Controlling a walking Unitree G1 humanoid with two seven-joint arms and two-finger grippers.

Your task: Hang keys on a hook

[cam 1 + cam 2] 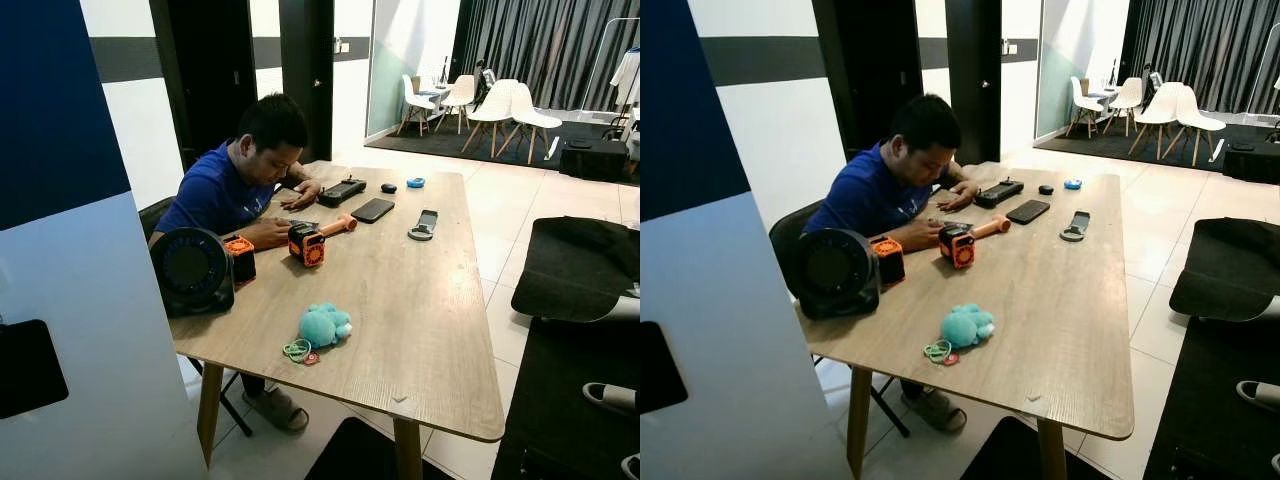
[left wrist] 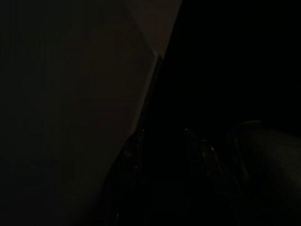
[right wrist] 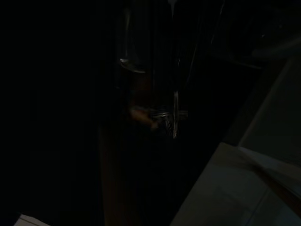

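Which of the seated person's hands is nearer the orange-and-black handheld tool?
The right hand: it rests right beside the orange-and-black handheld tool. The left hand lies beyond it, by the black rectangular controller.

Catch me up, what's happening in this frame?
The robot stands back from a wooden table, both arms hanging in the dark. The right gripper already holds the keys. A key ring with green loops lies near the table's front edge beside a teal plush toy. A person sits at the far left side, bent over small parts near an orange tool and a black fan.
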